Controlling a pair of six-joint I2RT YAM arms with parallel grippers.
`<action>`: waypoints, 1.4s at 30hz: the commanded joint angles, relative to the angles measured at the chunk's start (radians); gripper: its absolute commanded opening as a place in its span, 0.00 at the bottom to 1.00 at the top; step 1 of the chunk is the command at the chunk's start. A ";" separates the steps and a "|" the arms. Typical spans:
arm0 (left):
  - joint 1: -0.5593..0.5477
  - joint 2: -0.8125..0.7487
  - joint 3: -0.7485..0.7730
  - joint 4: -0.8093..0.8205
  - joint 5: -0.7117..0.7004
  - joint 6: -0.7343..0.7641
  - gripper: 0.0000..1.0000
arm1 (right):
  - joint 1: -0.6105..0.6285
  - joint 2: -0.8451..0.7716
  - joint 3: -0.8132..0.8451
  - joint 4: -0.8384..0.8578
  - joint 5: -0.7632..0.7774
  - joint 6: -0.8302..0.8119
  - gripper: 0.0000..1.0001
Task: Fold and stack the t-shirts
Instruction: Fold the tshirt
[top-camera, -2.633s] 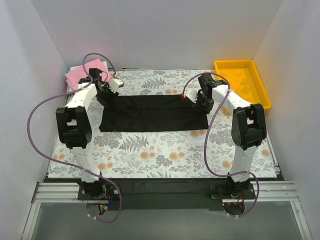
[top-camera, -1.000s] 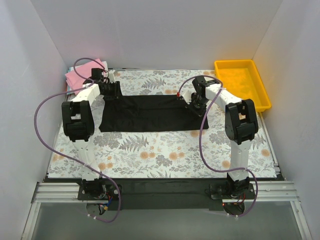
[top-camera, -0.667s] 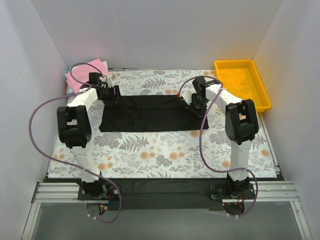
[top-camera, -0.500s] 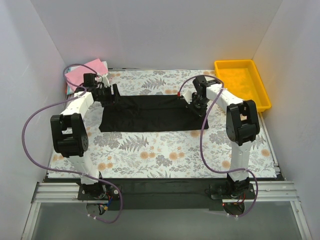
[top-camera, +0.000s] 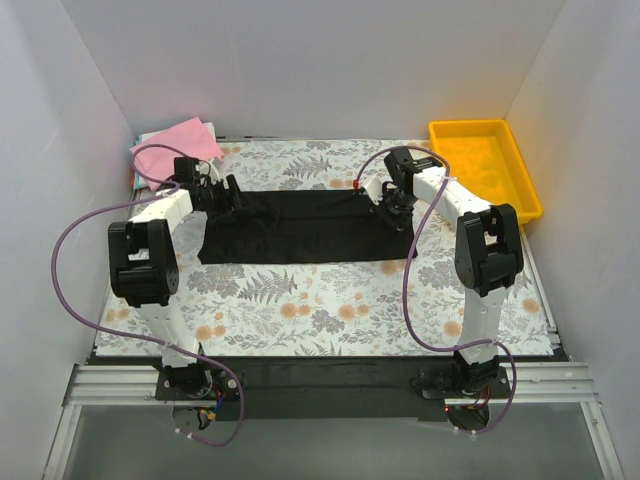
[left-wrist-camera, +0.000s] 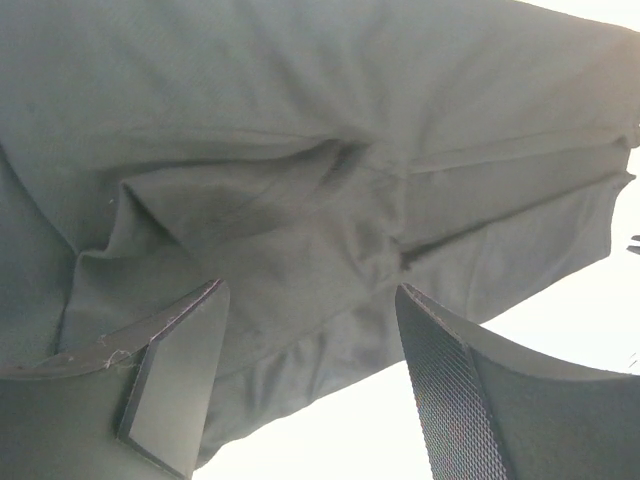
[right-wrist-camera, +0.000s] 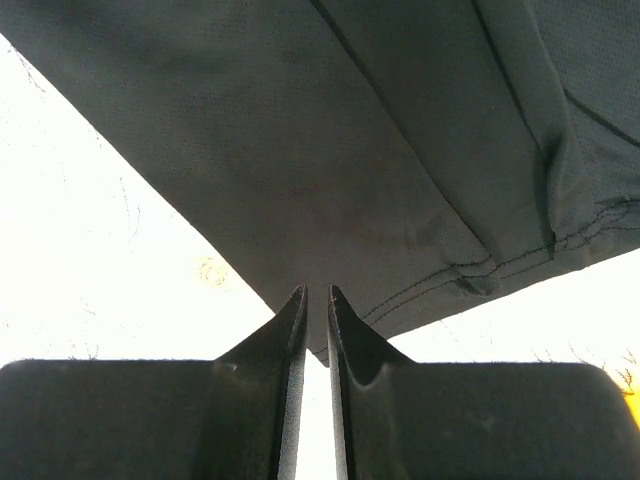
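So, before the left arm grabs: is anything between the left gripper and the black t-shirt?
Nothing visible. The left gripper hangs open right at the bunched left end of the black t-shirt, and only that cloth and the bright table past its edge show between its jaws.

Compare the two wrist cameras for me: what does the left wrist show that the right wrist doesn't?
Only the left wrist: the left hand is open, its fingers wide apart over a bunched, wrinkled patch of the black t-shirt where seams meet. Only the right wrist: the right hand is shut to a thin slit on a corner of the stitched hem, with the cloth beyond lying mostly flat. Both: the same black shirt fills the upper frame, and a bright, washed-out table surface shows past its edge.
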 joint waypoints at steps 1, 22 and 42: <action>0.007 0.013 -0.022 0.041 -0.041 -0.064 0.67 | 0.005 -0.038 0.014 -0.016 -0.013 0.005 0.19; 0.014 0.085 0.046 0.207 0.081 -0.173 0.67 | 0.005 -0.015 -0.011 -0.023 0.015 -0.007 0.19; 0.015 -0.099 0.054 -0.159 -0.100 0.218 0.35 | 0.005 0.200 0.382 -0.023 0.061 0.037 0.18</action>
